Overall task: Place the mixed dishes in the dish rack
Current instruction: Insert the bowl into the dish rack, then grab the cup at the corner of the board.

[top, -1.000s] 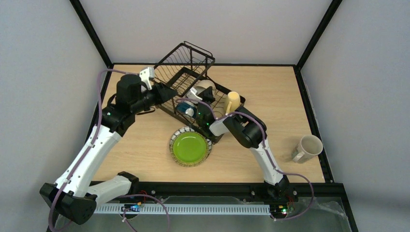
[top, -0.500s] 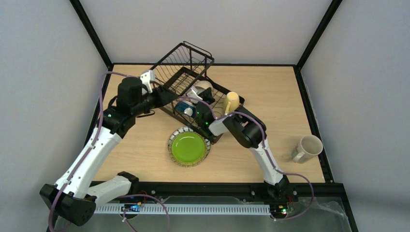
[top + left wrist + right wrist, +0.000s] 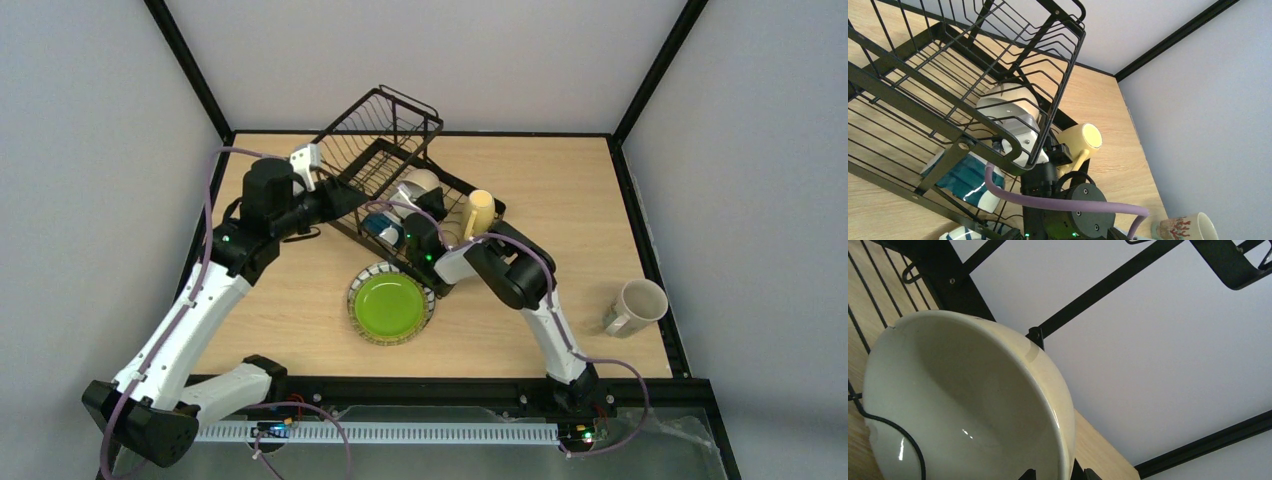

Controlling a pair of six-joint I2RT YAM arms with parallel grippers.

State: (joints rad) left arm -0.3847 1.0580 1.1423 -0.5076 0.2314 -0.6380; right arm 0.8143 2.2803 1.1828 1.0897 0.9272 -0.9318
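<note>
The black wire dish rack (image 3: pixel 392 150) stands at the table's back centre. In its low tray a white bowl (image 3: pixel 418 184) stands on edge, with a blue-outside bowl (image 3: pixel 384 228) and a yellow mug (image 3: pixel 481 210) lying there too. My right gripper (image 3: pixel 425 206) reaches into the tray. In the right wrist view the white bowl (image 3: pixel 963 405) has its rim between my right gripper's (image 3: pixel 1058 474) open fingertips, with gaps showing. My left gripper (image 3: pixel 315 170) is open at the raised basket's left corner. The green plate (image 3: pixel 390 306) lies on the table. The cream mug (image 3: pixel 636 305) is far right.
The raised basket tier (image 3: pixel 973 65) fills the left wrist view, its wires close to the camera. Black frame posts (image 3: pixel 185 60) rise at the back corners, and grey walls close in the table. A black rail (image 3: pixel 450 388) runs along the near edge.
My right gripper's jaws have spread apart from the white bowl's rim, letting it go in the tray. Both arms have hardly moved.
</note>
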